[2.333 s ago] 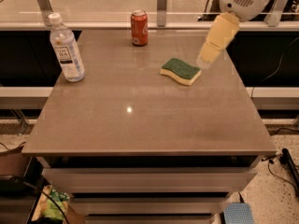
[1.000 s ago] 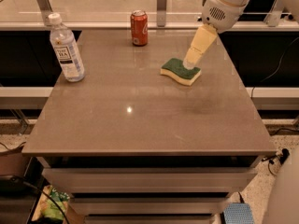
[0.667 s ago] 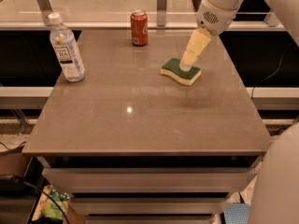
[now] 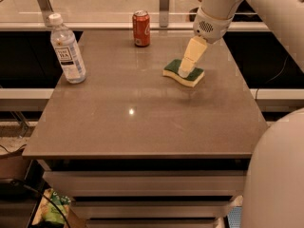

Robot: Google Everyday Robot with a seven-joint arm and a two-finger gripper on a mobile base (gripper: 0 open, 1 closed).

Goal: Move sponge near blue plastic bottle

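The blue plastic bottle [image 4: 67, 49] is standing upright at the far left of the table [image 4: 142, 127], with a red soda can [image 4: 141, 28] standing at the back edge, well apart from it. Right of centre, the sponge [image 4: 195, 77] is lying flat, green side up, far from the bottle. The gripper [image 4: 184, 71] is touching down on its top; whether it is set wide or narrow I cannot tell. The sponge is likely light and squashy, so gripping across its short sides, low on the yellow foam, looks soundest.
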